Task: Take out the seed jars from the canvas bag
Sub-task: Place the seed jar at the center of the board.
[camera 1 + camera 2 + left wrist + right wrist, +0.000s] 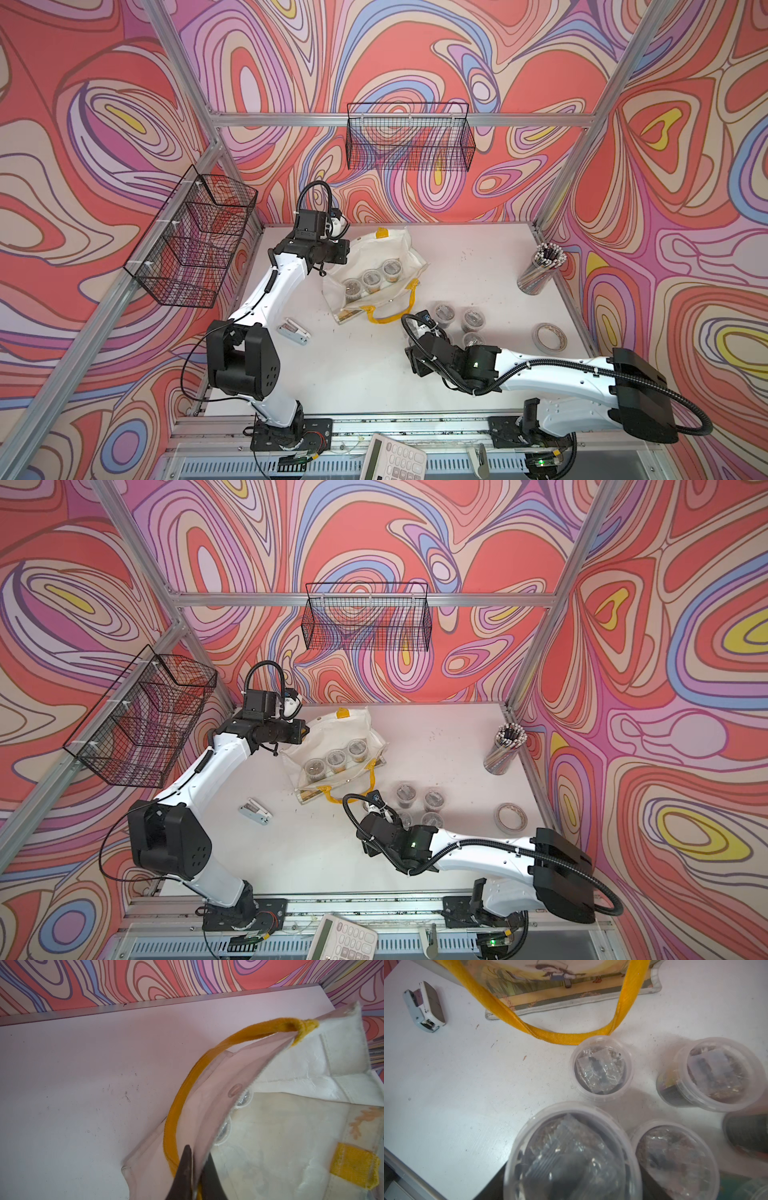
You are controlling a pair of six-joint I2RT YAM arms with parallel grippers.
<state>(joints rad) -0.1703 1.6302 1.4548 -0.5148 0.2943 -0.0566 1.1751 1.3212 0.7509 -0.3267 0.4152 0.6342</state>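
The canvas bag [390,245] lies near the back of the table with its mouth held up. Three seed jars [371,278] stand in a row inside it. My left gripper [196,1165] is shut on the bag's rim fabric beside a yellow handle [228,1043]. My right gripper [572,1178] is shut on a seed jar [571,1147], which sits low in the right wrist view and hides the fingers. Several more seed jars [434,800] stand in a cluster on the table right beside it, in front of the bag's other handle [562,1036].
A stapler [294,331] lies left of the bag. A tape roll [550,337] and a cup of pencils [540,270] sit at the right. Wire baskets hang on the left wall [195,241] and the back wall [409,137]. A calculator [392,459] sits below the front edge.
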